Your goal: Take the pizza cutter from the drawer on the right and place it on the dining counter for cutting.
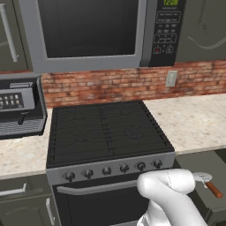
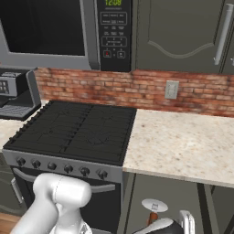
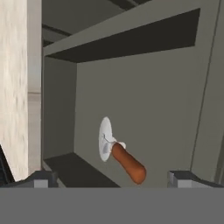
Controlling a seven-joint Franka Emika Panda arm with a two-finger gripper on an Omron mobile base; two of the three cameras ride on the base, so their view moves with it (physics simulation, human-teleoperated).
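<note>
One step looks done: the drawer stands open. Its pizza cutter lies inside, wheel toward ten o'clock, untouched below the wide-open gripper tips; grasping and carrying remain.

We see a shallow dark grey drawer with a flat grey inside standing pulled out beneath the pale speckled stone worktop. On its floor lies a small pizza cutter, its silvery round blade toward the drawer's back and its reddish-brown wooden handle pointing outward.
</note>
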